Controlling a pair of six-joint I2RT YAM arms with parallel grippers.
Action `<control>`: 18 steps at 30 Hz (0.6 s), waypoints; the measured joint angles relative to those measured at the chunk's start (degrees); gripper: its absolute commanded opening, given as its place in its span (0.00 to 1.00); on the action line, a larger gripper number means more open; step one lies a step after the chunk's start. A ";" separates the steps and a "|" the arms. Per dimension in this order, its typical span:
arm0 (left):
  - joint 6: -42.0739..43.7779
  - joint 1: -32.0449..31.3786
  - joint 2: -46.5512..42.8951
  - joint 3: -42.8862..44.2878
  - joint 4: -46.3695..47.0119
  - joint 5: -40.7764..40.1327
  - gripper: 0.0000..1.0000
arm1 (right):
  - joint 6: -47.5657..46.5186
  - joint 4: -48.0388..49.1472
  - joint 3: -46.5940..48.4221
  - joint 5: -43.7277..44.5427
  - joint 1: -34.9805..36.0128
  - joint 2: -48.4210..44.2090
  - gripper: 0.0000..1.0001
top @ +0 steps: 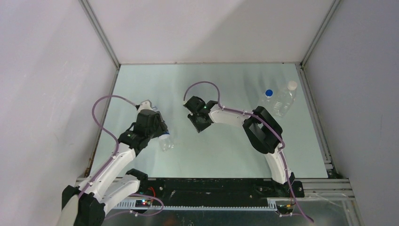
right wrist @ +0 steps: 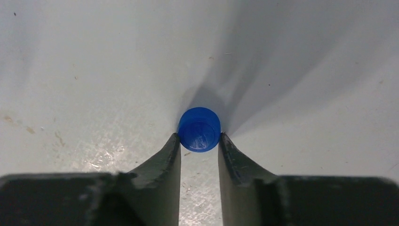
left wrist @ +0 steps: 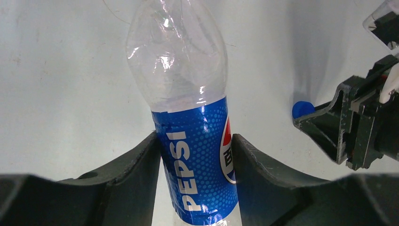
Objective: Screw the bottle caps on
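Top external: 2 bottles [top: 283,101] far R

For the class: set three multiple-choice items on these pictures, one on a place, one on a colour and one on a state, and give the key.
1. Where on the table are the blue-capped bottle and the white-capped bottle?
A. far right
B. near left
C. between the arms

2. What colour is the cap between the fingers of the right gripper?
A. white
B. blue
C. red

3. What is the left gripper doing?
A. open and empty
B. shut on a white cap
C. shut on the Pepsi bottle

Key:
1 A: the overhead view shows both near the far right edge.
2 B: the right wrist view shows a blue cap touched on both sides.
3 C: the left wrist view shows both fingers pressed against the label.
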 measured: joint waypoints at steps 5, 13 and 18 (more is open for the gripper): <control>1.75 -3.30 -0.11 0.00 0.26 -0.55 0.56 | 0.02 -0.17 -2.14 0.11 -1.14 -1.62 0.17; 8.41 -16.41 8.02 4.13 3.13 -1.64 0.57 | 1.60 -2.32 -21.00 0.22 -9.11 -15.50 0.17; 14.16 -23.15 16.68 8.48 6.16 -1.22 0.58 | 2.91 -2.60 -30.56 0.39 -15.17 -23.19 0.19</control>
